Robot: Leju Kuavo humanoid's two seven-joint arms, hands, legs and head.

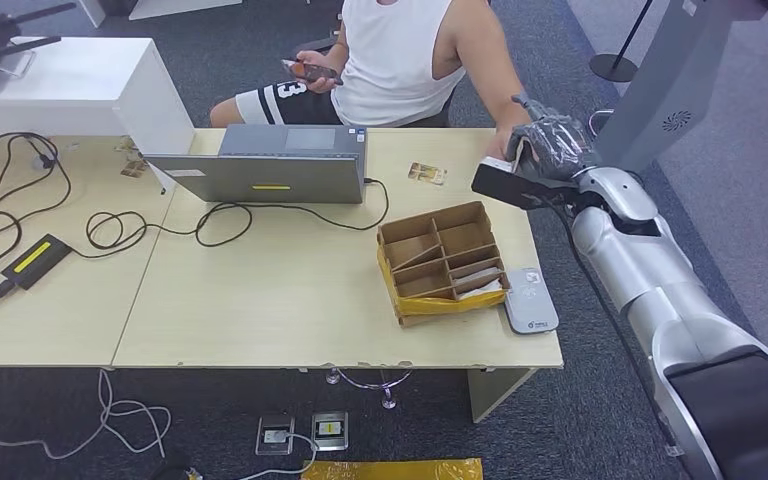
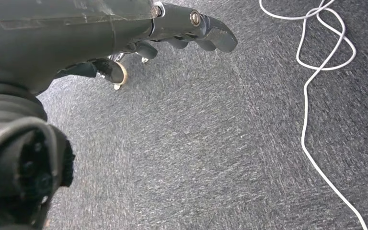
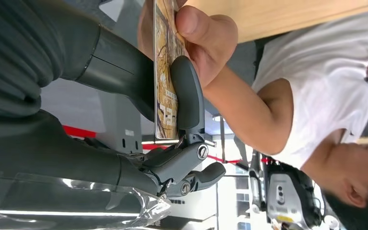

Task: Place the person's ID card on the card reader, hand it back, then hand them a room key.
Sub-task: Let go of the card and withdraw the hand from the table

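Note:
My right hand [image 1: 550, 140] is raised over the table's far right corner, in front of the seated person [image 1: 400, 60]. It holds a gold-brown patterned card [image 3: 164, 72], pinched between its thumb [image 3: 120, 72] and a dark finger [image 3: 187, 91]. The person's hand [image 3: 206, 38] grips the same card at its other end. The white card reader [image 1: 531, 301] lies at the table's front right, nothing on it. My left hand [image 2: 172, 33] hangs over the grey carpet, fingers apart, holding nothing.
A cardboard box [image 1: 443, 262] with compartments stands beside the reader. A similar patterned card [image 1: 427, 173] lies on the table behind it. An open laptop [image 1: 270, 165] and black cables [image 1: 110, 230] take up the left. The person's other hand holds a phone [image 1: 312, 71].

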